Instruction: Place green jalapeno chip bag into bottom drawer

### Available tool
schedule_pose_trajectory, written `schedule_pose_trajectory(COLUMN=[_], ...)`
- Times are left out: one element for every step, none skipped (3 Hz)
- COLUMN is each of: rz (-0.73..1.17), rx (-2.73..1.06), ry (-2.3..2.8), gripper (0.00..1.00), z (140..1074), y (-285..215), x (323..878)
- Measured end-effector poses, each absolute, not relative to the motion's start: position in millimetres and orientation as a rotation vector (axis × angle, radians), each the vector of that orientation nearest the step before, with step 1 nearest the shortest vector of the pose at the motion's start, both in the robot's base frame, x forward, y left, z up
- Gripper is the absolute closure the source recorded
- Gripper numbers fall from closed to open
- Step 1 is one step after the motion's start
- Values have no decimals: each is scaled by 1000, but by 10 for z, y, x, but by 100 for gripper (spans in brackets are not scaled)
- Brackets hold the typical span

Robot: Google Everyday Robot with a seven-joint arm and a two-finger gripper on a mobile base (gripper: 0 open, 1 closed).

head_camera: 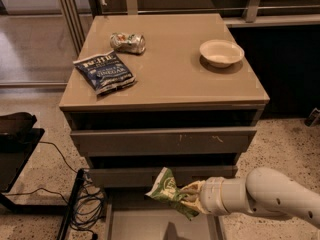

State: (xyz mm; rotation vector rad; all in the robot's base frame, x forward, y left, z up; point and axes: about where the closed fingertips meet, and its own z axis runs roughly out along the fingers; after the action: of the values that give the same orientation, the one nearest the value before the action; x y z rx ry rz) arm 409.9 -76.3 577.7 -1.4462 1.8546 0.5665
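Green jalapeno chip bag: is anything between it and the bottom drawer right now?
Nothing visible stands in the way. The tool grips the green jalapeno chip bag in front of the cabinet, just above the pulled-out bottom drawer. No object shows between the bag and the drawer's floor.
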Motion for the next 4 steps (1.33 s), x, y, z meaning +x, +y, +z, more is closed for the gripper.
schedule_pose_trajectory(rz=[570,527,447,452], rx=[-1398,-1379,-1369,-1364], ry=[1858,1884,1955,1967], gripper=[100,100,100,100], z=[5420,5061,4753,4689], y=[-710,-764,-1019,-1016], x=[4022,3957,3988,4014])
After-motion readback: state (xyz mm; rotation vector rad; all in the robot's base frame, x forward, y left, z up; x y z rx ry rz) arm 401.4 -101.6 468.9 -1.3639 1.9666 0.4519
